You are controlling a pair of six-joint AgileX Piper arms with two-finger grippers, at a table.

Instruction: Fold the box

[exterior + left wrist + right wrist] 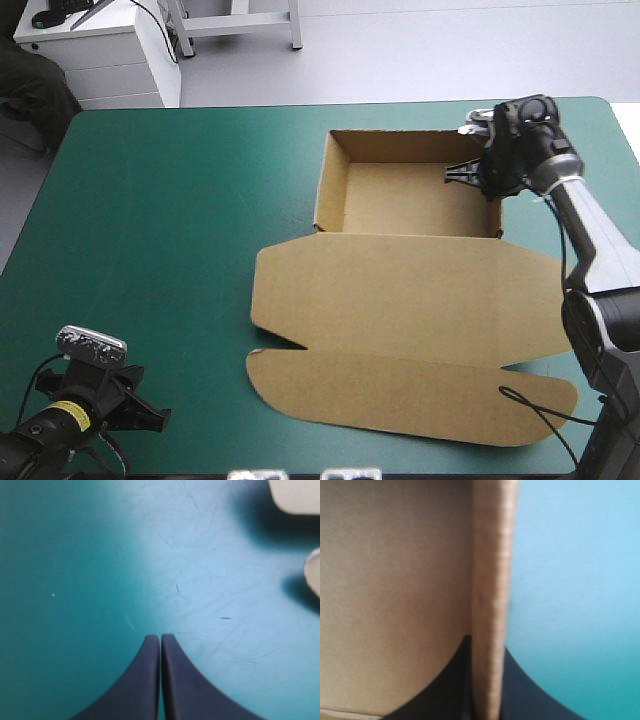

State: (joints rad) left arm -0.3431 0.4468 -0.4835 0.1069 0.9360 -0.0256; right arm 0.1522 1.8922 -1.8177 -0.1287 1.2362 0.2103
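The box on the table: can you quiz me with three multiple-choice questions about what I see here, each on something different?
1. Where does the right gripper hold the box?
A. its right wall
B. the flat lid
C. its left wall

2. How many grippers touch the box?
A. none
B. one
C. two

3. The fingers of the left gripper are:
A. wide open
B. shut
C. holding board

Answers:
1. A: the wall stands between its fingers.
2. B: the left gripper is over bare teal-green cover.
3. B: they meet in one point.
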